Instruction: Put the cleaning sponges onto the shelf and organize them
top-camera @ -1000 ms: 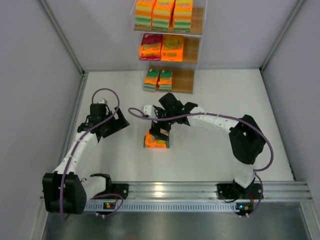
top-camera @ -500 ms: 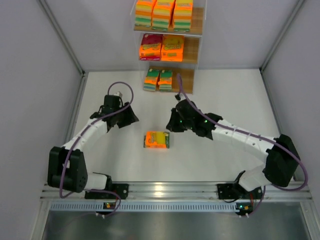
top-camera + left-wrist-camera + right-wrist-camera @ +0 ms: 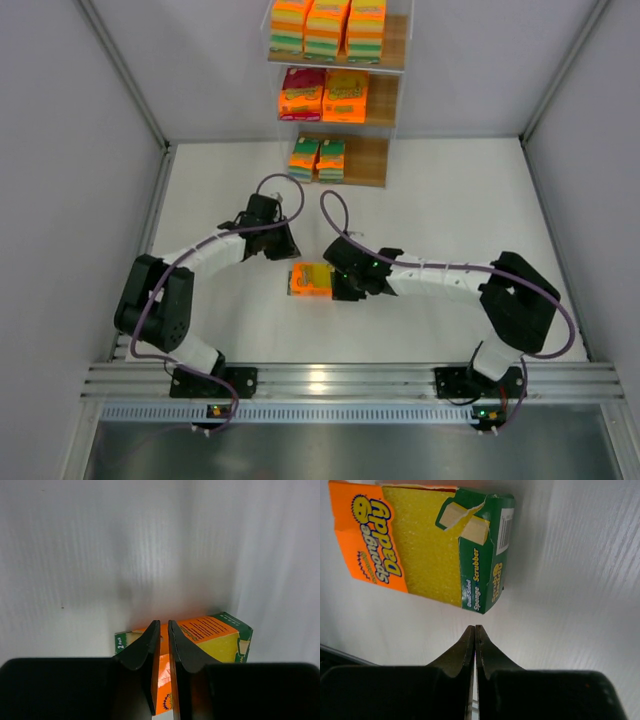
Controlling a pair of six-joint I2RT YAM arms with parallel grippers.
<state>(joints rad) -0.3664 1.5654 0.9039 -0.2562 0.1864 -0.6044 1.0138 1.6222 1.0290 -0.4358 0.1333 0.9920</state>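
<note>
A white desk (image 3: 450,200) boxed in by grey walls (image 3: 70,150) carries the shelf (image 3: 368,160) at its 12 o'clock edge. Most of the job looks done, since seven cleaning sponges (image 3: 345,97) already sit on the boards. The top-tier packs (image 3: 327,25) number three, side by side. The middle-tier packs (image 3: 302,93) are two, a magenta one at 9 o'clock of an orange one. The bottom-tier packs (image 3: 304,158) are two more, pushed to the 9 o'clock end, so the 3 o'clock half of that board is bare (the likeliest home for the next one, I would judge). One loose pack (image 3: 312,280) lies flat near the middle of the desk, well apart from the shelf, its orange and yellow face up and the card flap on its green end torn. The left gripper (image 3: 285,247) sits just beside it at about 11 o'clock, and the right gripper (image 3: 347,287) just beside it at 3 o'clock. Both are clenched on nothing. In the left wrist view the fingers (image 3: 150,640) leave only a slit, with the pack beyond their tips. In the right wrist view the fingers (image 3: 462,650) press together, and the pack lies clear ahead at 11 o'clock. What remains, as I judge it, is this single pack: one gripper must open, take it and set it on the bottom board.
</note>
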